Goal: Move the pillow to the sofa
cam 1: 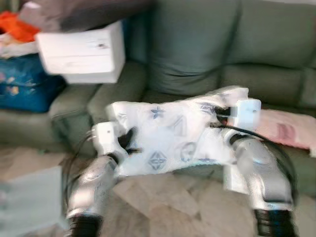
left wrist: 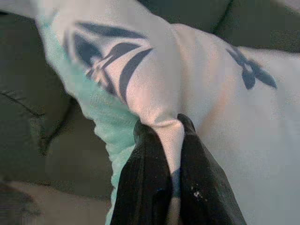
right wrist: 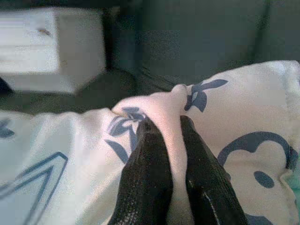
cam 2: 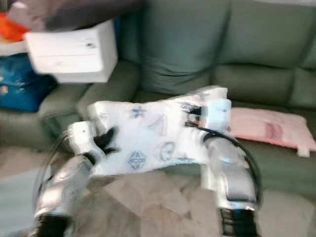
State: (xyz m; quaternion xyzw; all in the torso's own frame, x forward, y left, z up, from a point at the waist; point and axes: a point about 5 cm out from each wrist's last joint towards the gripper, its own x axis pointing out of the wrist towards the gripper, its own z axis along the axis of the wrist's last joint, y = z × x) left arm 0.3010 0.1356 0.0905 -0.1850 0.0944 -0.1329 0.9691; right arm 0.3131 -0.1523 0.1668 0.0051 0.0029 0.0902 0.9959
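At the upper left of the frame a white box (cam 1: 84, 53) sits on the arm of the green sofa (cam 1: 197, 44), with a blue patterned bag (cam 1: 24, 84) below it and something orange (cam 1: 17, 25) behind. The whole scene is blurred.

In the middle of the frame hangs the pillow (cam 1: 168, 133), a soft white cushion printed with dark blue shapes: a star-like flower, a triangle, a diamond and a ring. A pale mint side panel shows along its edge in the left wrist view. It is held up in the air between the two arms, just in front of the sofa seat, sagging slightly in the middle.

The left gripper (left wrist: 171, 140) pinches the pillow's left end; its two black fingers (left wrist: 143, 183) are nearly closed, with a fold of the white fabric squeezed between them. The right gripper (right wrist: 169, 126) grips the pillow's upper right corner the same way, black fingers (right wrist: 145, 173) clamped on a bunched ridge of cloth.

At the right of the frame a flat pink cushion (cam 1: 286, 129) lies on the sofa seat.
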